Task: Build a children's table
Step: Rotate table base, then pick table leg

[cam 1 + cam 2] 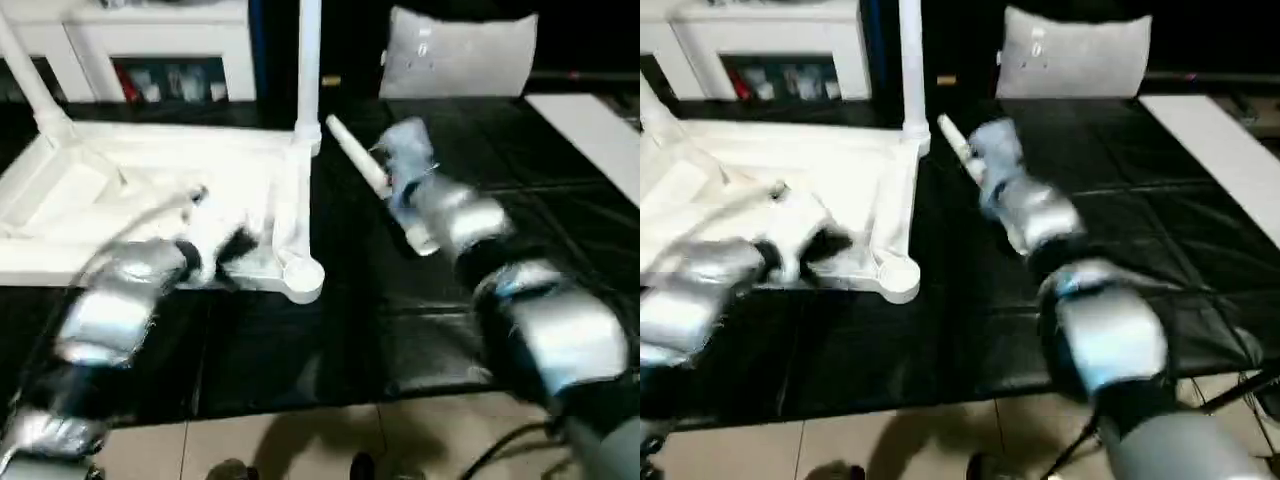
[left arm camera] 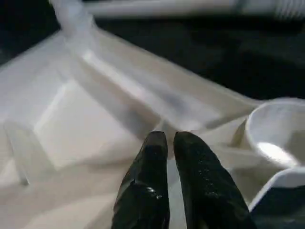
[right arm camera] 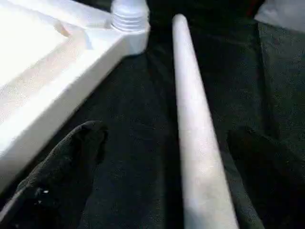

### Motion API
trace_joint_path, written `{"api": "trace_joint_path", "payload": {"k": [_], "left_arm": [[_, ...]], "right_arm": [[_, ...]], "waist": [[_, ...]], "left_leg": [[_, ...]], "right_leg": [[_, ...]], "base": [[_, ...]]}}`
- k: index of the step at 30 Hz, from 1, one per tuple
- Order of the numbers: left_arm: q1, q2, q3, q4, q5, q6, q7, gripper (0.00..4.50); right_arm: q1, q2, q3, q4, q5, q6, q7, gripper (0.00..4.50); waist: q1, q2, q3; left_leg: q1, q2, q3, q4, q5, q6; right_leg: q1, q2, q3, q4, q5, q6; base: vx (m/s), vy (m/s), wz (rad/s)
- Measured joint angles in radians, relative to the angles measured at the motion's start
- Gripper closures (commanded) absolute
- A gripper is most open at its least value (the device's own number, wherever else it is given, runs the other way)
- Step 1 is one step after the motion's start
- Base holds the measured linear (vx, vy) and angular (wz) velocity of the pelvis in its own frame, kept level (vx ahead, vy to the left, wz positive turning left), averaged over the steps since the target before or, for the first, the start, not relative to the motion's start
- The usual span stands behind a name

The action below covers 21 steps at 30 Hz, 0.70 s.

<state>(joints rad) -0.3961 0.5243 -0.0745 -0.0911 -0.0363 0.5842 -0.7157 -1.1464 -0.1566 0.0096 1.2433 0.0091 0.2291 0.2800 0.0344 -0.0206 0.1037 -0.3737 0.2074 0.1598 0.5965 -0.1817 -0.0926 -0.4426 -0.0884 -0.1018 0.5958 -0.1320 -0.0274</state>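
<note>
The table top [image 1: 150, 215] is lying underside up beneath the left gripper [image 2: 170, 143], whose fingers are pinched together, empty, beside an open corner socket [image 2: 276, 138]. The right gripper [image 3: 164, 138] is spreading wide around a loose leg [image 3: 193, 119], its long axis running straight ahead between the fingers.

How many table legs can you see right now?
3. One leg stands upright in the tabletop's far right corner, a second slants up from its far left corner, a third lies loose on the black sheet. Others may be hidden.
</note>
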Motion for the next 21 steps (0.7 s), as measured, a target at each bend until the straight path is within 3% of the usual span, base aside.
{"api": "trace_joint_path", "payload": {"k": [2, 4, 8, 10, 17, 21], "left_arm": [[0.029, 0.021, 0.020, -0.087, -0.018, 0.031, -0.024, 3.58], [0.068, 0.049, 0.031, -0.179, -0.044, 0.074, -0.052, 3.38], [0.103, 0.072, 0.033, -0.247, -0.068, 0.118, -0.069, 3.13], [0.131, 0.092, 0.033, -0.290, -0.081, 0.143, -0.070, 2.89], [0.155, 0.133, 0.057, -0.364, -0.107, 0.201, -0.080, 2.58], [0.146, 0.155, 0.058, -0.365, -0.126, 0.203, -0.100, 2.49]], "right_arm": [[-0.001, -0.003, 0.001, 0.030, -0.014, 0.000, -0.013, 0.00], [-0.005, -0.011, 0.002, 0.056, -0.026, 0.000, -0.030, 0.00], [-0.019, -0.012, 0.002, 0.073, -0.034, 0.002, -0.052, 0.00], [-0.032, -0.014, 0.002, 0.074, -0.044, 0.004, -0.051, 0.00], [-0.068, -0.023, 0.002, 0.088, -0.066, 0.078, 0.021, 0.00], [-0.086, -0.047, -0.004, 0.095, -0.059, 0.170, 0.046, 0.40]], "waist": [[-0.002, -0.003, 0.007], [-0.002, -0.006, 0.024], [0.001, -0.016, 0.053], [0.000, -0.022, 0.061], [0.002, -0.025, 0.070], [0.008, -0.023, 0.071]], "left_leg": [[-0.009, 0.000, 0.002, 0.000, 0.000, 0.000], [-0.013, 0.000, 0.005, 0.000, 0.000, 0.000], [-0.017, 0.000, 0.008, -0.002, 0.000, 0.000], [-0.022, 0.000, 0.010, -0.002, 0.000, 0.000], [-0.022, 0.000, 0.011, -0.002, 0.000, 0.000], [-0.019, 0.000, 0.010, -0.002, 0.001, -0.001]], "right_leg": [[-0.009, 0.000, 0.001, 0.001, 0.001, -0.003], [-0.014, 0.000, 0.001, 0.001, 0.002, -0.004], [-0.019, 0.000, 0.003, 0.002, 0.001, -0.004], [-0.028, 0.000, 0.006, 0.004, 0.001, -0.005], [-0.029, 0.000, 0.006, 0.006, 0.000, -0.006], [-0.027, 0.000, 0.007, 0.008, -0.001, -0.006]], "base": [[0.000, 0.000, 0.00], [0.000, 0.000, 0.00], [0.000, 0.000, 0.00], [0.000, 0.000, 0.00], [0.000, 0.000, 0.00], [0.000, 0.000, 0.00]]}}
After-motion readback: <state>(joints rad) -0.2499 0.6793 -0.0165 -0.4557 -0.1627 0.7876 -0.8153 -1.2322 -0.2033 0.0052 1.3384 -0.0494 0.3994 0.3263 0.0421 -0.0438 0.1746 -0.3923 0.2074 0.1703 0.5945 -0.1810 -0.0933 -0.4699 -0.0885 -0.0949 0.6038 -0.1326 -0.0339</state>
